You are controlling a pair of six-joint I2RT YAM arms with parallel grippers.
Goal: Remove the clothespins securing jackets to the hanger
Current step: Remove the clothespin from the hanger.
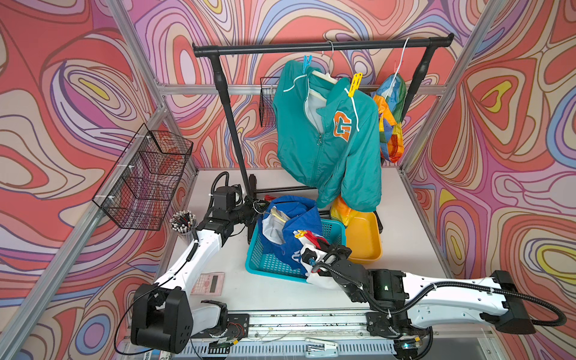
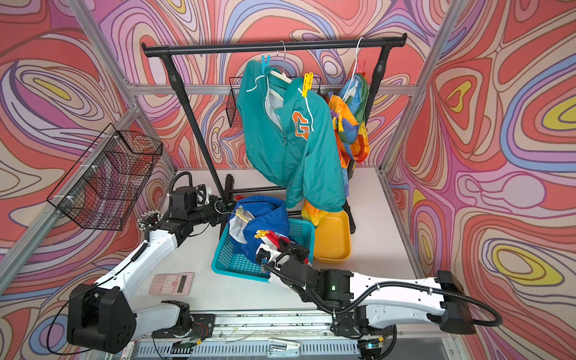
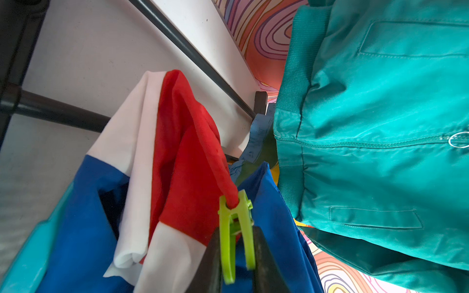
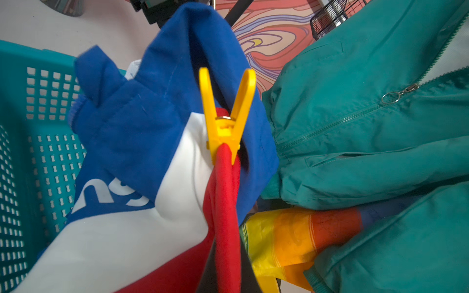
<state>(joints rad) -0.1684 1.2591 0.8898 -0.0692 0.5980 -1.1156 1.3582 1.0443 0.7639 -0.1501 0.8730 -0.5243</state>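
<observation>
Green clothespin [image 3: 234, 215] is squeezed by left hand [image 3: 237, 243]; right hand [image 4: 228, 261] clamps blue jacket [image 4: 152, 114].

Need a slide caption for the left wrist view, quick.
Left claw pinches green clothespin clipped to red trim of the blue jacket.

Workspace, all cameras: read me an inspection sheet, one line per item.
Surface: white table, no spills seen.
Job's things: blue jacket over teal basket, green clothespin and yellow clothespin on its red trim; teal jacket (blue clip, yellow clip) and rainbow jacket hang on black rack.
Clutter: calculator, pencil cup, yellow tub.
End effectors: left end effector squeezes green clothespin; right end effector shut on blue jacket.
Cables: black conduit loops off right arm, no snag seen.
Surroundings: patterned walls, wire baskets.
</observation>
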